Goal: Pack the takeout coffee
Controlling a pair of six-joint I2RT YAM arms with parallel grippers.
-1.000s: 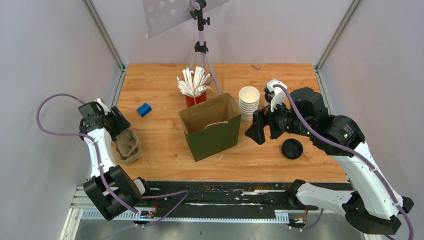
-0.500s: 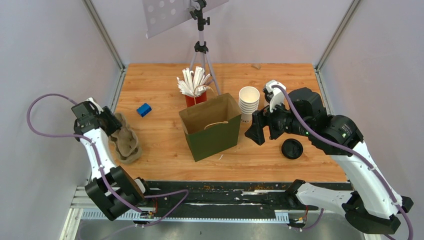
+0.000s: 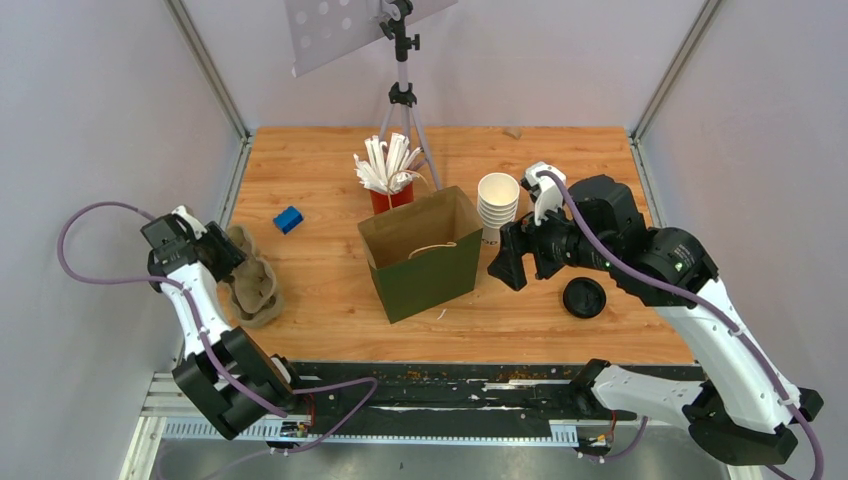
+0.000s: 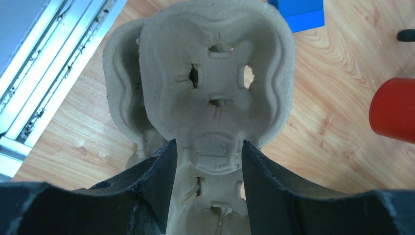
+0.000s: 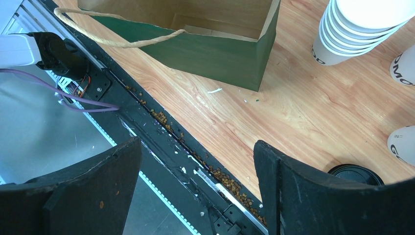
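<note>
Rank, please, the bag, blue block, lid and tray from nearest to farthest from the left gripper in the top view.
1. Tray, at the left gripper's fingers.
2. Blue block, just behind, to the right.
3. Bag, table centre.
4. Lid, far right side.

All 3 views are brightly and evenly lit by soft, diffuse light; the source itself is not seen. In the top view the wooden table (image 3: 330,300) is rendered sharp, and only a faint, short shadow is cast beside the paper bag (image 3: 425,270). In the left wrist view the pulp carrier (image 4: 215,78) is shown in focus, while the fingers (image 4: 147,186) of the left gripper (image 4: 208,143) are rendered dark and slightly soft. In the right wrist view the right gripper (image 5: 195,143) is underexposed to near black, and the stack of white cups (image 5: 362,29) is nearly washed out.
</note>
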